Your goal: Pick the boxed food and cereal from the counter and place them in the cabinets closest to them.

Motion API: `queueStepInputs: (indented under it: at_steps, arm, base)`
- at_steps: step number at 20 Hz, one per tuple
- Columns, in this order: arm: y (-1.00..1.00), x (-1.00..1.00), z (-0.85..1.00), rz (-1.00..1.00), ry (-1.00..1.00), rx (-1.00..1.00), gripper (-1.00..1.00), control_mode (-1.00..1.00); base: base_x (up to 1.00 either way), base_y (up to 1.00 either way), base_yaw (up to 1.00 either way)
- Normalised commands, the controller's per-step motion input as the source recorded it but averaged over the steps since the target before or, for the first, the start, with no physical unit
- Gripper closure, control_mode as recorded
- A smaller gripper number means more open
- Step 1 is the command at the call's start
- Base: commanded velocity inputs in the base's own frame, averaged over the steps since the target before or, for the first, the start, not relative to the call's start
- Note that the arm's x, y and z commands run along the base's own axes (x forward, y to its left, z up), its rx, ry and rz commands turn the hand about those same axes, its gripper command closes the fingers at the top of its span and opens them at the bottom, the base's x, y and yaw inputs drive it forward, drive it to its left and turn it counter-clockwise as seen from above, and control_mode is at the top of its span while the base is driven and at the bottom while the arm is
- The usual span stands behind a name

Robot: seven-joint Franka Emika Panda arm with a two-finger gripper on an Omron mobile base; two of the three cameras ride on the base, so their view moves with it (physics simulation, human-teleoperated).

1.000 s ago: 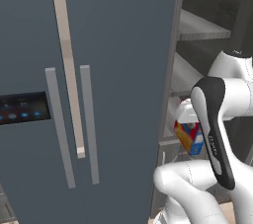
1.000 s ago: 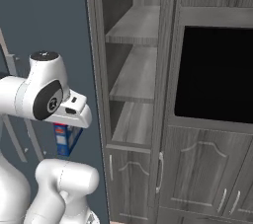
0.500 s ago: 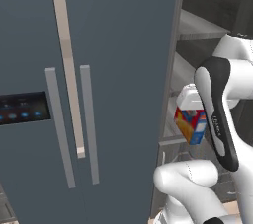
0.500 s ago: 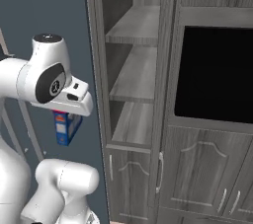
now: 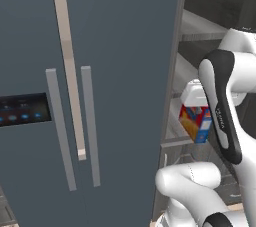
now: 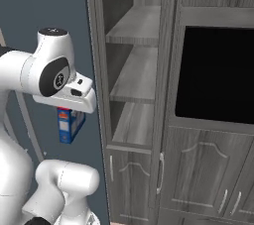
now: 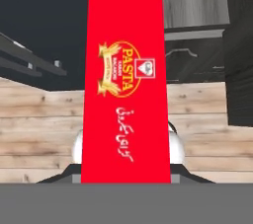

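Your fingers [image 7: 126,168] are closed on the boxed food, pressed to both its side faces; its red face reads PASTA. In the left base view the boxed food hangs upright in the air beside the fridge [image 5: 90,96]. To the right stand the open shelves of the cabinets [image 6: 136,78], well apart. The right base view shows the carton's blue side [image 6: 69,125].

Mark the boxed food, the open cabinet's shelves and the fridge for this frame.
boxed food [image 7: 126,70]: hand view, on its red face at the PASTA emblem.
cabinet shelf [image 6: 136,75]: right base view, on the middle shelf's top surface.
fridge [image 5: 120,46]: left base view, on the smooth blue-grey door panel.
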Motion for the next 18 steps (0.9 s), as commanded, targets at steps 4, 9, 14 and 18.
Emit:
queueStepInputs:
  at_steps: [4, 9, 14, 18]
  arm:
    - [-0.36, 0.00, 0.00, -0.07, -0.01, 0.00, 1.00, -1.00]
    - [-0.32, 0.00, 0.00, -0.10, 0.00, 0.00, 1.00, -1.00]
    - [-0.19, -0.02, 0.00, -0.08, 0.00, 0.00, 1.00, -1.00]
    - [0.00, 0.00, 0.06, 0.00, -0.03, 0.00, 1.00, -1.00]
  base:
    - [0.00, 0.00, 0.00]
    - [0.00, 0.00, 0.00]
    - [0.00, 0.00, 0.00]
    - [0.00, 0.00, 0.00]
